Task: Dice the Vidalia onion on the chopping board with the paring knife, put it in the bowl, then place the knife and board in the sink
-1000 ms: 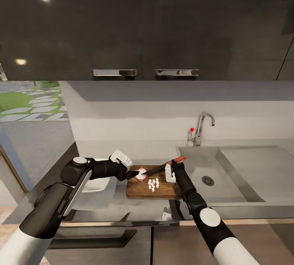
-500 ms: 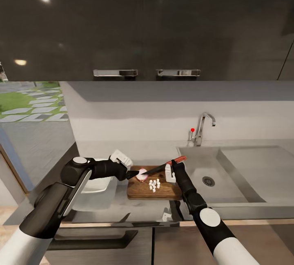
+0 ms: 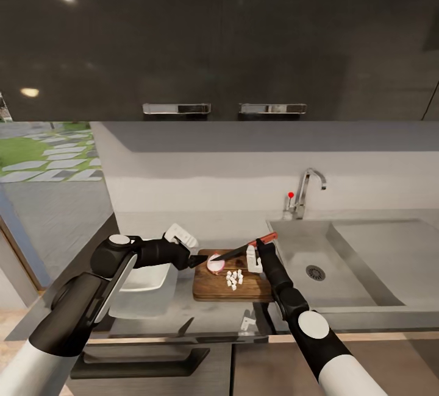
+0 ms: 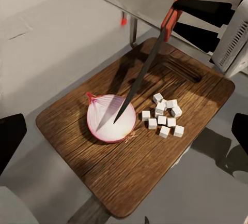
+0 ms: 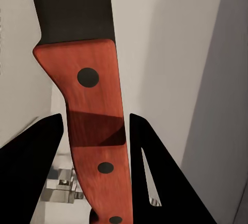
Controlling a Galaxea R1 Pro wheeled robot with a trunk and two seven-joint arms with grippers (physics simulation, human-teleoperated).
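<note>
1. While the dicing is under way, the right gripper (image 3: 259, 254) has its fingers (image 5: 155, 182) clamped on the reddish handle of the paring knife (image 4: 147, 66), whose dark blade slants down to the left with its tip at the cut face of the onion half (image 4: 111, 118).
2. That onion half lies cut face up on the chopping board (image 3: 244, 286), left of a small heap of white onion cubes (image 4: 164, 115); the board sits on the grey surface (image 3: 183, 314) just left of the sink (image 3: 353, 262).
3. Left gripper (image 3: 196, 259) hovers at the board's left edge near the onion; its dark fingers (image 4: 10, 141) stand wide apart and hold nothing.
4. Done, as I judge it: the onion is out of the sink and part of it is diced.
5. Left to do: cut up the remaining half, move all the pieces into the bowl (image 3: 143, 289), which stands just left of the board with nothing visible in it, then put the knife and the board in the sink.
6. Roughly a third to halfway through, by my estimate.
</note>
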